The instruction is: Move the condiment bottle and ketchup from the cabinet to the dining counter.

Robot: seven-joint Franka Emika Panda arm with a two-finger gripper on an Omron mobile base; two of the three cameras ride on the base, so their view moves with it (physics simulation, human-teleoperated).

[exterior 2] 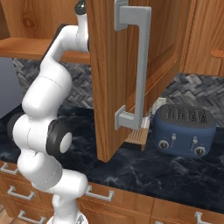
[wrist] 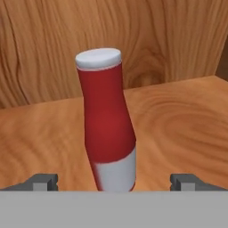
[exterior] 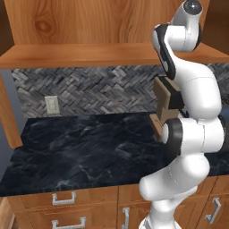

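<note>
The ketchup, a red bottle with a pale flat top and a white base, stands upright on the wooden shelf of the cabinet. My gripper is open and level with the bottle's base, one fingertip on each side and well apart from it. Nothing is held. In the base views my arm reaches up into the cabinet behind its open door. The condiment bottle and the dining counter are out of view.
The open cabinet door with its long silver handle hangs close to my arm's right. Below lie a black countertop backed by grey herringbone tile, a blue toaster, a brown wooden block and drawers.
</note>
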